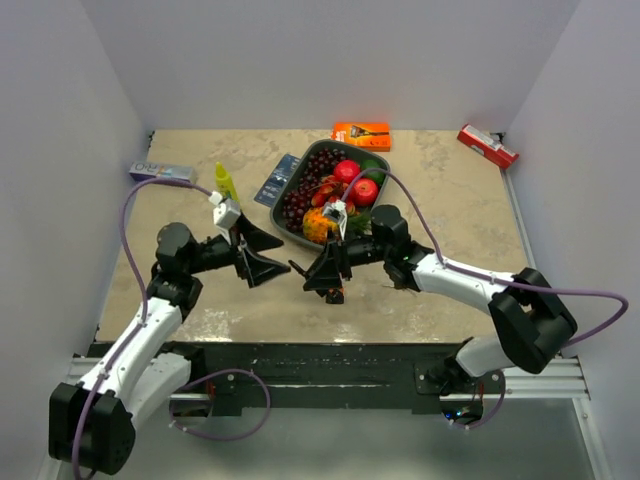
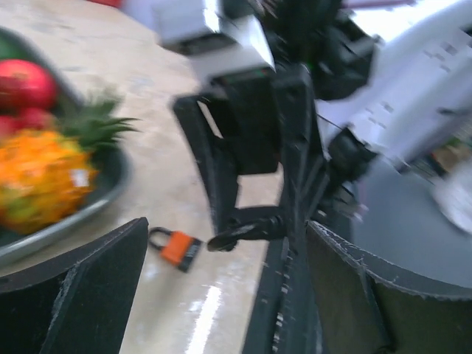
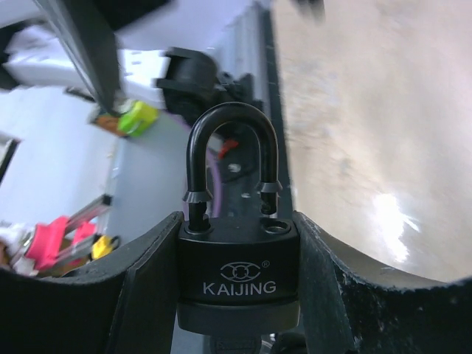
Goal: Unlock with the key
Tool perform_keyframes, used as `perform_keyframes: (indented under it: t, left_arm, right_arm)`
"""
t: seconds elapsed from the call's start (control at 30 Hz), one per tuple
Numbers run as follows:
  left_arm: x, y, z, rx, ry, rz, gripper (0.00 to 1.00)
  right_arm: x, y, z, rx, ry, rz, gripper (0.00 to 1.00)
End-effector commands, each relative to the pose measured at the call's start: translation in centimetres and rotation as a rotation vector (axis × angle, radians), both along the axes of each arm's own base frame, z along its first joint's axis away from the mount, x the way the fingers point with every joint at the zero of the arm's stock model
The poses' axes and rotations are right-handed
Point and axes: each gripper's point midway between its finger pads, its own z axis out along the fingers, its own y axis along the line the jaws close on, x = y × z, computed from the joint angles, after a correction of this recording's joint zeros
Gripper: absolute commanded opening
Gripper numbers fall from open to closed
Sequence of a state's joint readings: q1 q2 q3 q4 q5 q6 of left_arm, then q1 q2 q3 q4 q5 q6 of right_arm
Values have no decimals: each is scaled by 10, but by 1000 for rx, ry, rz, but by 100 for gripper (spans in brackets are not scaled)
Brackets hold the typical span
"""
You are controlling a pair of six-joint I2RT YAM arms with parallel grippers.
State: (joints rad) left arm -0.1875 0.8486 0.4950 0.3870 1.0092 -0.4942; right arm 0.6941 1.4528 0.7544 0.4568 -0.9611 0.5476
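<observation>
My right gripper [image 3: 240, 221] is shut on a black padlock [image 3: 237, 273] marked KAIJING and holds it above the table. The padlock's shackle [image 3: 232, 129] stands raised, its right leg out of its hole. The shackle sticks out towards my left gripper [image 2: 226, 223]. That gripper is open, and the shackle lies just ahead of its fingers [image 2: 96, 284], untouched. From above, the left gripper [image 1: 280, 257] faces the right gripper [image 1: 322, 275] across a short gap, with the shackle [image 1: 297, 267] between them.
A small orange padlock [image 2: 177, 248] lies on the table under the right gripper [image 1: 335, 295]. Behind stands a dark tray [image 1: 296, 236] of fruit. Further back are an orange box [image 1: 361, 134], a red box [image 1: 487, 146], a yellow-green bottle [image 1: 226, 182] and a blue card [image 1: 275, 178].
</observation>
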Motion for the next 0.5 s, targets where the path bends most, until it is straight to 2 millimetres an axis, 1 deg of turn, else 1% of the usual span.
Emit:
perform_keyframes:
  t: [0.0, 0.07, 0.2, 0.23, 0.33, 0.43, 0.47]
  left_arm:
    - [-44, -27, 14, 8, -111, -286, 91]
    - [-47, -30, 11, 11, -97, -303, 92]
    - [-49, -34, 10, 4, -82, -321, 92]
    - [-50, -35, 12, -2, -96, -327, 92]
    - [-52, -39, 12, -17, -80, -345, 88]
    - [-54, -42, 11, -26, -60, -354, 80]
    - [-55, -43, 10, -27, -57, -359, 72]
  right_arm:
    - [-31, -6, 65, 191, -97, 180, 0]
    - [-32, -6, 68, 196, -96, 185, 0]
    - [-34, -8, 71, 201, -100, 187, 0]
    - [-33, -8, 71, 201, -102, 186, 0]
    - [-32, -7, 68, 189, -104, 178, 0]
    - [-29, -6, 63, 175, -101, 171, 0]
    - [-29, -6, 63, 175, -102, 171, 0]
